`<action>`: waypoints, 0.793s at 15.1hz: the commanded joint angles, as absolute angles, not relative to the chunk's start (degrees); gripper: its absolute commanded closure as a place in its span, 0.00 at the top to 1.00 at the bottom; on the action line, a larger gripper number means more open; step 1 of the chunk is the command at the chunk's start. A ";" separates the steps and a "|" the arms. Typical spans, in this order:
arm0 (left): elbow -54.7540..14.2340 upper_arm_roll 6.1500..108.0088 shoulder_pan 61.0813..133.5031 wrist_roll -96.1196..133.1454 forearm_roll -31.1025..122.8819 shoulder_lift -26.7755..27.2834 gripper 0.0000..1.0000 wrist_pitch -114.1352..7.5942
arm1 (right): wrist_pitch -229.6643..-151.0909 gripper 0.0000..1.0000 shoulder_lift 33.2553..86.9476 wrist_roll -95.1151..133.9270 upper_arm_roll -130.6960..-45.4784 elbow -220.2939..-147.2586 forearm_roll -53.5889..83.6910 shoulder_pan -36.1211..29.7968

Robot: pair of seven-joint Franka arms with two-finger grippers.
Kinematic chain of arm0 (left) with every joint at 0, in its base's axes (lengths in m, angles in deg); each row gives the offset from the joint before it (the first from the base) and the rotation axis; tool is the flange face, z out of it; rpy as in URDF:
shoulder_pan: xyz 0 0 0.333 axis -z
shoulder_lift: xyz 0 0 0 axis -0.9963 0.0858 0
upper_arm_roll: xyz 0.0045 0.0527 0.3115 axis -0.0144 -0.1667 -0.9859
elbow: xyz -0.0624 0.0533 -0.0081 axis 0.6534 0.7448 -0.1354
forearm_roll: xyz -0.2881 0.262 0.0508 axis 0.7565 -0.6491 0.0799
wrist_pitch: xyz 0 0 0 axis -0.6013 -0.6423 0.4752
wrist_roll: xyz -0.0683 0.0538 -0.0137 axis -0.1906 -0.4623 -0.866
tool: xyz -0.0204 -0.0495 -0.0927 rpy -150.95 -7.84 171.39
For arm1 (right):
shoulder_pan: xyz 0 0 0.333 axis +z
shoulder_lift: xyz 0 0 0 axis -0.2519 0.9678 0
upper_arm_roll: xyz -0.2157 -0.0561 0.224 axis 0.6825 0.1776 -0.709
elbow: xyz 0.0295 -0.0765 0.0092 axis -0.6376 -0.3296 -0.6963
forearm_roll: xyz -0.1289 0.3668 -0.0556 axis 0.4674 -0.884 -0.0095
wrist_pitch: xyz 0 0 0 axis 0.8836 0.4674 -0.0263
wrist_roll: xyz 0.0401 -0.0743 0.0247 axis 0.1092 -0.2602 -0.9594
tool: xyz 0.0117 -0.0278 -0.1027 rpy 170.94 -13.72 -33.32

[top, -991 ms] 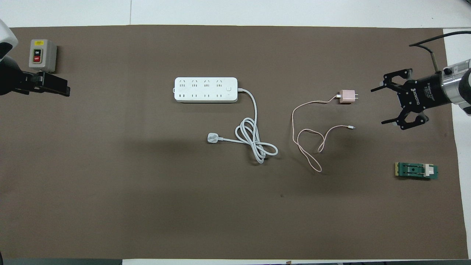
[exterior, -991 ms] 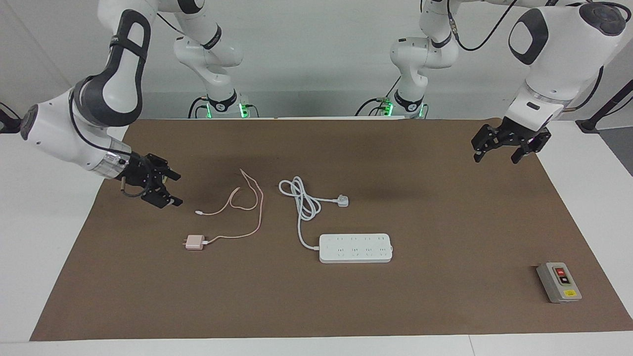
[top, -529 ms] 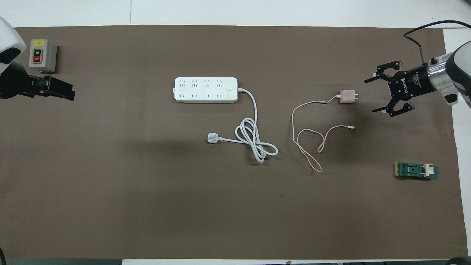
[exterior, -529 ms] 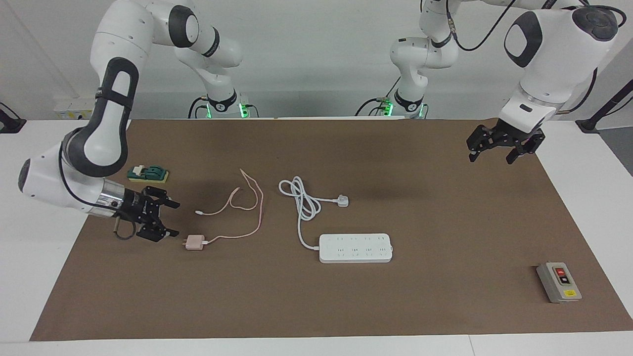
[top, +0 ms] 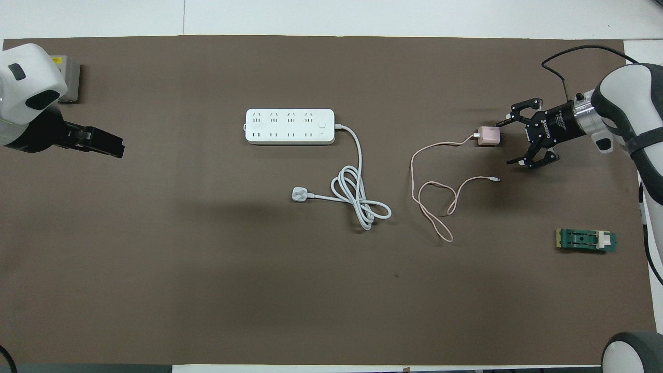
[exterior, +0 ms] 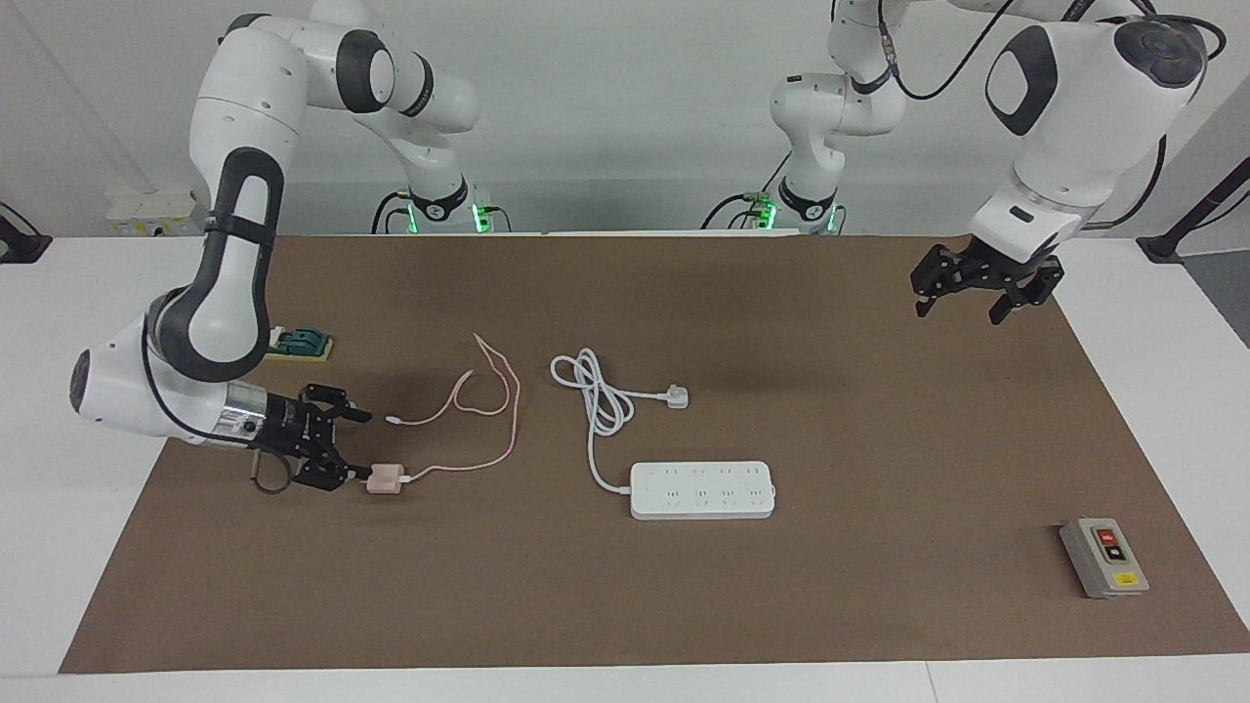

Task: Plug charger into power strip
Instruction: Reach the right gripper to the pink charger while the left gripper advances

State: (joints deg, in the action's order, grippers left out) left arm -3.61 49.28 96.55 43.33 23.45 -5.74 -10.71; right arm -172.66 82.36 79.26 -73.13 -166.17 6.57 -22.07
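**Open gripper lying level with a pink charger on a brown mat**

Two white robot arms are working over a table covered by a brown mat (exterior: 625, 605). The right gripper (exterior: 356, 444) is sitting low at the right arm's end of the table, its fingers spread wide. It is pointing at the charger (exterior: 387, 480), a small pink cube lying on the mat. One fingertip is sitting just beside the cube's pronged end; whether it is touching cannot be told. Nothing is being gripped. White lettering is showing on the gripper's black body (too small to read).

The charger's thin pink cable (exterior: 479, 410) is looping across the mat nearer to the robots, its free end lying loose. The power strip (exterior: 702, 489) is lying flat near the middle of the table, well apart from the charger, about as far from the robots as the cube. Its sockets are standing in two rows, all facing up. Its thick white cord (exterior: 598, 400) is coiling toward the robots and ending in a white plug (exterior: 676, 396).

The left gripper (exterior: 962, 298) is hanging open in the air over the mat at the left arm's end, holding nothing.

A grey switch box (exterior: 1104, 558) is sitting at that same end, farther from the robots, with a red button, a black button and a yellow label. A small green part (top: 586, 240) is lying near the right arm.
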 commanded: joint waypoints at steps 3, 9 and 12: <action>-7.56 48.87 95.45 49.24 31.98 -5.77 1.00 -12.09 | -175.43 1.00 84.66 79.27 -73.77 -164.49 5.21 -22.32; -14.42 48.87 93.70 51.79 49.64 -5.41 1.00 -13.24 | -177.46 1.00 85.37 77.33 -73.85 -164.57 1.88 -21.97; -15.12 48.87 91.49 56.53 55.37 -4.36 1.00 -13.06 | -177.63 0.89 85.37 76.37 -73.86 -164.57 1.43 -21.88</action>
